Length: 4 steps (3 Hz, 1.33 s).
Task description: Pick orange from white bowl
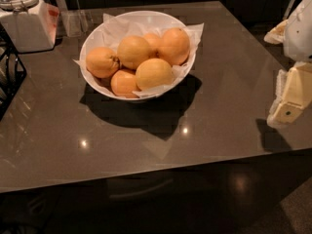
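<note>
The orange (pixel 174 46) (the deepest in colour) is seen at the far right of the pile in the white bowl (pixel 90 40). It is propped on the paler fruits (pixel 153 73), so its top is left free for a grasp from above. The bowl is lined with crinkled paper (pixel 194 31) and is set on the far part of the tabletop (pixel 219 130). The gripper (pixel 283 69) is held well apart at the right edge, its fingers seemingly spread wide and empty, probably ready for an approach.

Dark glossy table (pixel 222 126), light glints (pixel 83 143); dim room.
</note>
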Motion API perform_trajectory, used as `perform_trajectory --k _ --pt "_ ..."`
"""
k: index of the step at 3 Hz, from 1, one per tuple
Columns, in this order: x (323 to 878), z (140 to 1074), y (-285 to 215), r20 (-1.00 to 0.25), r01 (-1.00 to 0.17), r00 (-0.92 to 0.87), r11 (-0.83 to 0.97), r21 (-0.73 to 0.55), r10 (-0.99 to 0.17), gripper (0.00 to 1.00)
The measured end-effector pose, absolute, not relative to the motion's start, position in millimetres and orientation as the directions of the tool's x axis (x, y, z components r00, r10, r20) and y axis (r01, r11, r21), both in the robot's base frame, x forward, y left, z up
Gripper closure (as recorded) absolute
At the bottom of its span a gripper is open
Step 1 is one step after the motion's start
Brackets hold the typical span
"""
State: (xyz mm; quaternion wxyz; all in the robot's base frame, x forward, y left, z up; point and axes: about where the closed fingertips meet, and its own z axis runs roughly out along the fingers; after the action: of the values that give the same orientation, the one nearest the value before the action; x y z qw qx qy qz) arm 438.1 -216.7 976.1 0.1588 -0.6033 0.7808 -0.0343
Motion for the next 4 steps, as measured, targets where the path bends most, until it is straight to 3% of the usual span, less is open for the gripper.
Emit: perform_trajectory --k 2,4 --pt "452 984 -207 -0.233 -0.936 -0.177 0.237 -0.26 -0.956 0.0" --pt "525 1007 -162 -0.375 -0.963 -0.002 0.102 -0.249 -0.927 0.0"
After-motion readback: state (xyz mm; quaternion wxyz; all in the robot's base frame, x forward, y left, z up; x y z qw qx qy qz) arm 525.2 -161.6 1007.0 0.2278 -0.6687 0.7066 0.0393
